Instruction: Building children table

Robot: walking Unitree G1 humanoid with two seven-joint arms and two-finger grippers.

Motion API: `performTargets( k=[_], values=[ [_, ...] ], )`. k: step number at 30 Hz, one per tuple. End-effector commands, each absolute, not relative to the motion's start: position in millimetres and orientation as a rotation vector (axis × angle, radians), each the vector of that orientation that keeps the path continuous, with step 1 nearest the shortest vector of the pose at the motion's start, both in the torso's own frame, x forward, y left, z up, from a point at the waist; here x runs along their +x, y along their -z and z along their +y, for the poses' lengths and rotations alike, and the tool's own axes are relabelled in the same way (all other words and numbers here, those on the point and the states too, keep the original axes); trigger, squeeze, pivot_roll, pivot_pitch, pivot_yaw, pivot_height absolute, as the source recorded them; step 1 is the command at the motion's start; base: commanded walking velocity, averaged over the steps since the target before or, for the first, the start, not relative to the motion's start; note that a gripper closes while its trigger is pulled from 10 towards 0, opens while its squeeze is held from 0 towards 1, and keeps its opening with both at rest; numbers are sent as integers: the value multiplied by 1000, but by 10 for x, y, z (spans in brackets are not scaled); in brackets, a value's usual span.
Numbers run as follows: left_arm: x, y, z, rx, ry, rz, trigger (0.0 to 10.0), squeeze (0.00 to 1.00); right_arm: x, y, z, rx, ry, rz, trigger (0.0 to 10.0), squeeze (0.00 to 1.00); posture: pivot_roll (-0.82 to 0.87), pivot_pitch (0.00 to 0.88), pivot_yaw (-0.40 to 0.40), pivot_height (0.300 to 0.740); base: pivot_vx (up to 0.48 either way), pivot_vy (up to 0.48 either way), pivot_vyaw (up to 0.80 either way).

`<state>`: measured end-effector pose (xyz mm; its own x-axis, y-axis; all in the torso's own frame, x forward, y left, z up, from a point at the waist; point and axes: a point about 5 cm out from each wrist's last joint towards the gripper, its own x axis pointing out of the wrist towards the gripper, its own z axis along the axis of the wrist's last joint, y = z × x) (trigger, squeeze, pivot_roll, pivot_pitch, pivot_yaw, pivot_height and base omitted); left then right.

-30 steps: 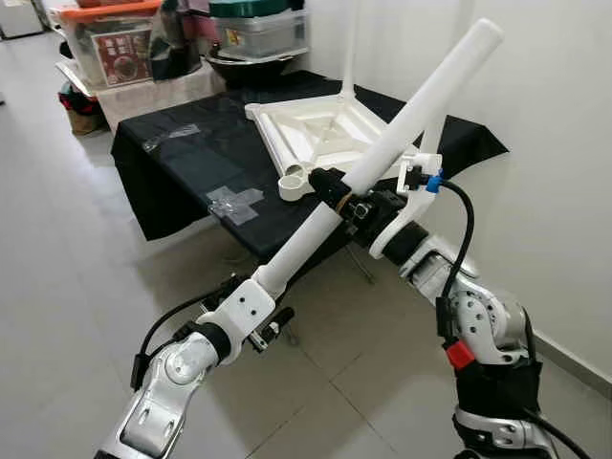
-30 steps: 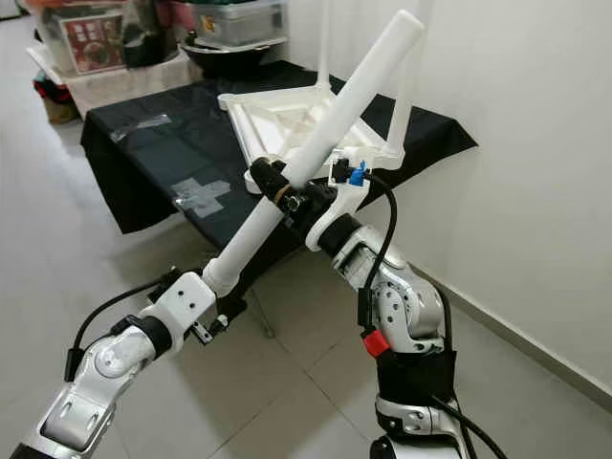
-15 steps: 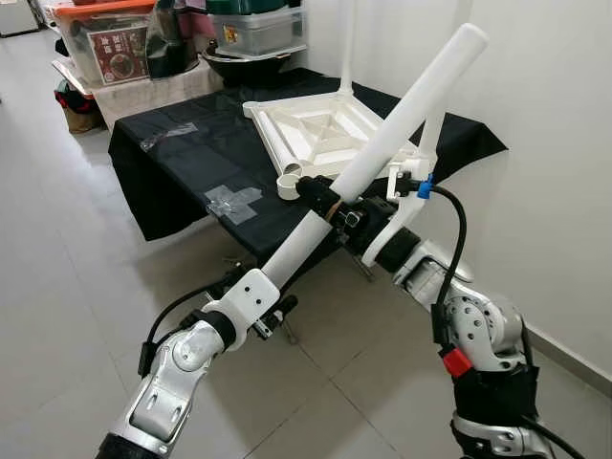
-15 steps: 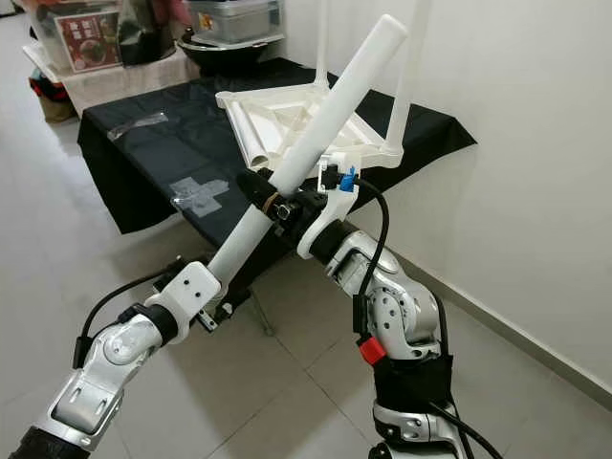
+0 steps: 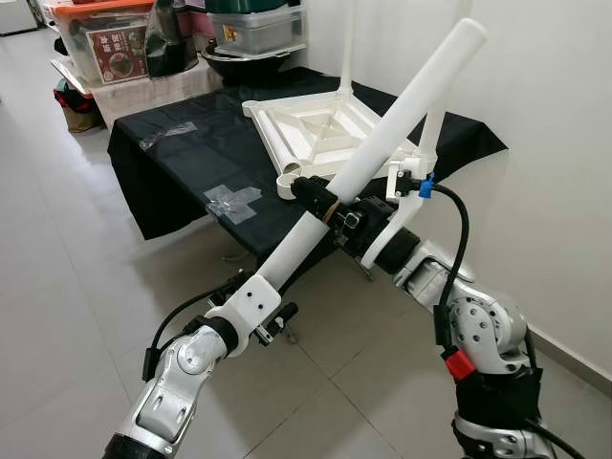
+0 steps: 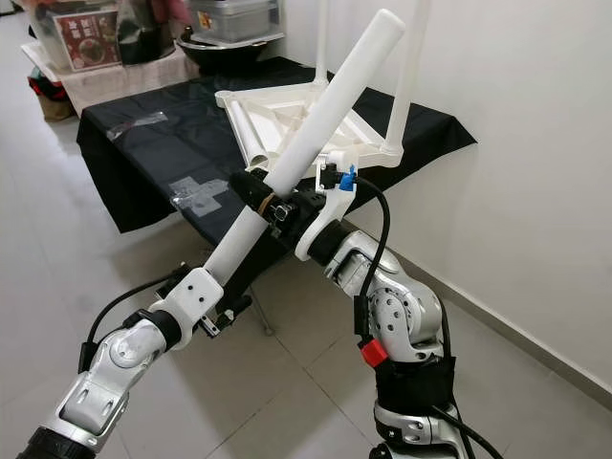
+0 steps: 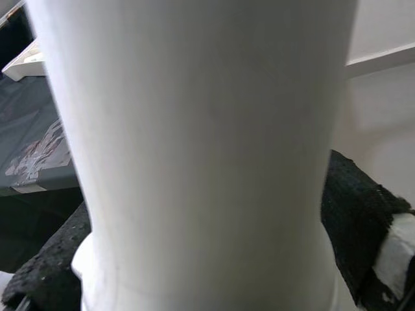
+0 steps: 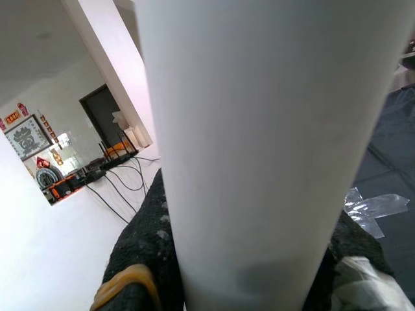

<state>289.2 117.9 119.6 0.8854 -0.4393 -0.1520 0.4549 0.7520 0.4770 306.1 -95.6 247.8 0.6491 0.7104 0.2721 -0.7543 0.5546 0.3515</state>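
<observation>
Together both pincers surround one white table leg [image 5: 382,139]: the left gripper [image 5: 263,287] open around its lower end, the right gripper [image 5: 330,206] clenched around its middle. Its long axis runs diagonally, pointing up and away from the left gripper. Beyond the right gripper an upturned white tabletop [image 5: 320,134] lies on a black-draped table [image 5: 182,167], behind it clear storage bins [image 5: 105,43] holding packaged goods

A home: tiled floor [image 5: 57,287]; storage boxes [image 5: 110,38]; framed picture [image 8: 26,139].
</observation>
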Motion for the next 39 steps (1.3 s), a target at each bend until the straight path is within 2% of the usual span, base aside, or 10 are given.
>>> performTargets(
  k=[1,4,6,20,21,23,24,26,27,39],
  values=[
    [2882,-1160,1158,550,506,39,10000,0,3029,-2534,-935,473,-897,-122,10000,0,85,47,4,740,0,0,0],
    [2898,-1165,1170,552,499,27,10000,0,3017,-2530,-934,472,-904,-119,10000,0,86,45,3,740,0,0,0],
    [2905,-1173,1174,551,494,19,0,0,3013,-2527,-935,470,-904,-117,10000,0,86,43,4,740,0,0,0],
    [2873,-1121,1141,589,519,11,0,0,3047,-2513,-973,436,-857,-123,10000,0,82,25,6,740,0,0,0],
    [2877,-1122,1143,594,512,9,0,0,3068,-2511,-993,426,-832,-133,10000,1000,82,24,7,740,0,0,0],
    [2888,-1132,1146,594,504,6,0,0,3088,-2508,-1010,423,-809,-139,10000,1000,81,23,6,740,0,0,0],
    [2906,-1154,1148,600,492,-2,10000,0,3104,-2505,-1020,414,-790,-147,10000,1000,84,22,6,740,0,0,0],
    [2932,-1194,1150,602,477,-16,10000,0,3119,-2499,-1021,412,-772,-149,10000,1000,84,22,6,740,0,0,0],
    [2970,-1259,1151,607,458,-37,10000,0,3140,-2495,-1017,415,-746,-153,10000,4,84,22,5,740,0,0,0],
    [3095,-1465,1083,583,416,-89,10000,0,3177,-2462,-891,469,-728,-150,10000,0,91,31,4,740,0,0,0]
  ],
)
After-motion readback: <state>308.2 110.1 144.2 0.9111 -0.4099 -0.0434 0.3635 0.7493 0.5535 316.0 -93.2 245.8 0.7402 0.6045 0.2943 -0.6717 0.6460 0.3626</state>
